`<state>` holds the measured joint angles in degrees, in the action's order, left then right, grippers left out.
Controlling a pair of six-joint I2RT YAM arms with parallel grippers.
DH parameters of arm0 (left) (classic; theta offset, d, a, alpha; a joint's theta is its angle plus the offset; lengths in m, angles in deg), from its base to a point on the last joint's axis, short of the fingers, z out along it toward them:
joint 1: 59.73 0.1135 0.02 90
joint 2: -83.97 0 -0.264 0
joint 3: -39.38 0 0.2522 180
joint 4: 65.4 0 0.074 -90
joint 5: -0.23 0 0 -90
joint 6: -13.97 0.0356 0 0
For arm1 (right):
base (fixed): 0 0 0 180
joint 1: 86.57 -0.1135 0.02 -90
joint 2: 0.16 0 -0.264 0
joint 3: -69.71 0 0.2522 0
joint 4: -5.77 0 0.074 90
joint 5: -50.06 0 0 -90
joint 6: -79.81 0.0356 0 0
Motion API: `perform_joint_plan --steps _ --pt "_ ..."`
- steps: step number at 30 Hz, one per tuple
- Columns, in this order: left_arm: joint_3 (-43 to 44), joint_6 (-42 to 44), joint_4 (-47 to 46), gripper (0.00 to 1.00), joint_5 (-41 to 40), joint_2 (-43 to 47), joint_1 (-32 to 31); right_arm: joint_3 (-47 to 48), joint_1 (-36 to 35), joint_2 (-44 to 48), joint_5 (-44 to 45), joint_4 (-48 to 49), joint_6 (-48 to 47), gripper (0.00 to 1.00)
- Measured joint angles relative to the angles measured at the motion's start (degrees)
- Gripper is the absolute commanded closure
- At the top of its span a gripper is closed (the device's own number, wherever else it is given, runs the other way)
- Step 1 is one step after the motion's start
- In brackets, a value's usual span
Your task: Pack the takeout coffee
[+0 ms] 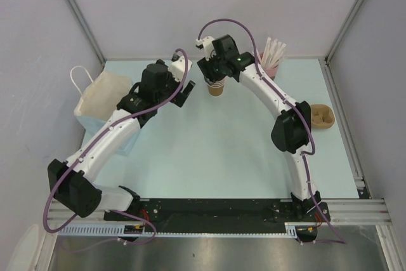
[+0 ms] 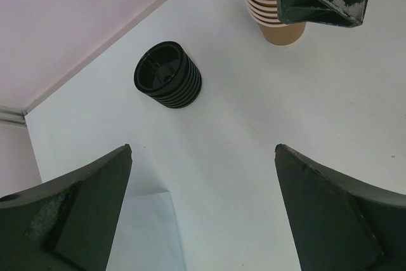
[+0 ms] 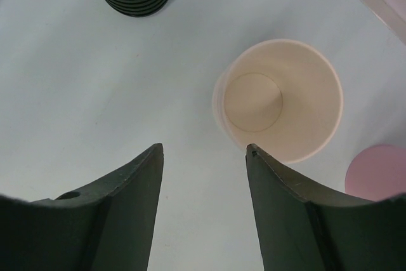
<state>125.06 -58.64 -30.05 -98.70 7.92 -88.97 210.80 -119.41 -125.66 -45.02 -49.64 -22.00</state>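
Two arms reach to the far middle of the table (image 1: 209, 150). There is one stack of brown cups (image 1: 217, 87), its count unclear because the right pincer (image 3: 204, 147) hangs over its top; one stack of black lids (image 2: 168, 75) lies just left of it, hidden under the left arm in the top view; one white bag (image 1: 101, 96) stands at the far left; one pink cup (image 1: 271, 66) of white sticks (image 1: 274, 47) stands far right; one cardboard carrier (image 1: 321, 117) sits at the right edge. The left pincer (image 2: 203, 153) gapes wide over bare table; the right pincer is half narrowed with nothing between its fingers, and one tip overlaps the top cup's rim, contact unclear. No single lidded brown cup can be made out.
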Motion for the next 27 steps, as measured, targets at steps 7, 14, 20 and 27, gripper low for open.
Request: perform_joint_plan --steps 7,14,20,27 --pt "0.39 -0.48 0.55 0.00 0.00 -1.46 0.00 2.03 0.39 -3.50 -0.37 0.24 -1.09 0.59" --pt "1.25 -0.87 1.01 0.00 0.00 -1.86 0.00 2.82 0.48 -4.42 -0.35 0.42 -1.81 0.62" --pt "1.31 -0.87 1.25 0.00 0.00 -1.90 0.00 2.89 0.52 -4.70 -0.22 0.87 -2.21 0.64" --pt "1.31 -0.87 1.29 0.00 0.02 -1.97 0.00 2.91 0.63 -5.38 0.66 1.31 -2.97 0.68"
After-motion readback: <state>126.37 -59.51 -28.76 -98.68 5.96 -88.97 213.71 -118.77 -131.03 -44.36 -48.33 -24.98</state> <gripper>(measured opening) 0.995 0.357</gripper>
